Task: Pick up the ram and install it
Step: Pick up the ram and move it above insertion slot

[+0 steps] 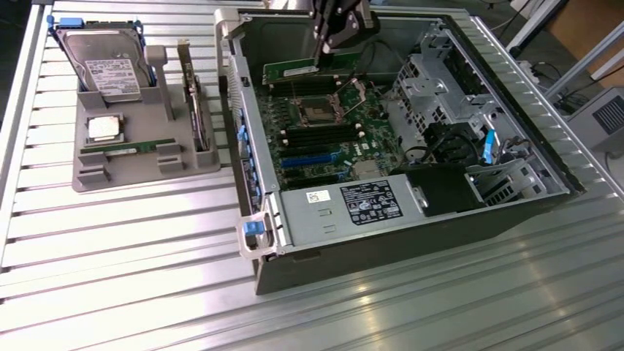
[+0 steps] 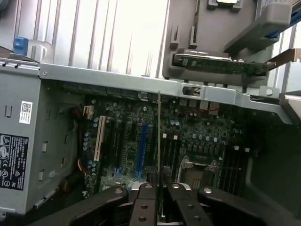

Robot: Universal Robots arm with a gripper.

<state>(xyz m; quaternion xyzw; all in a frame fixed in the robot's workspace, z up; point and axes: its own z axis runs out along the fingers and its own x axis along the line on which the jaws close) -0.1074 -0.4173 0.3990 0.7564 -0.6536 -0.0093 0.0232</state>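
My gripper (image 1: 329, 48) hangs over the far end of the open computer case (image 1: 256, 241), shut on the ram (image 1: 292, 71), a long green stick held level above the motherboard (image 1: 337, 146). In the wrist view the ram (image 2: 159, 136) appears edge-on as a thin vertical strip between my black fingers (image 2: 145, 202), with the gripper (image 2: 160, 188) closed around it. Below it lie the black memory slots (image 1: 314, 135) and the processor socket (image 1: 320, 111). A second green stick of the same kind (image 1: 127, 148) lies flat in the grey tray (image 1: 93, 179).
The grey tray at the exterior view's left also holds a hard drive (image 1: 102, 66), a square silver processor chip (image 1: 104, 128) and an upright expansion card (image 1: 195, 102). Inside the case sit a power supply (image 1: 341, 208), drive cages (image 1: 439, 73) and cables (image 1: 429, 142). Ribbed metal table (image 1: 117, 278).
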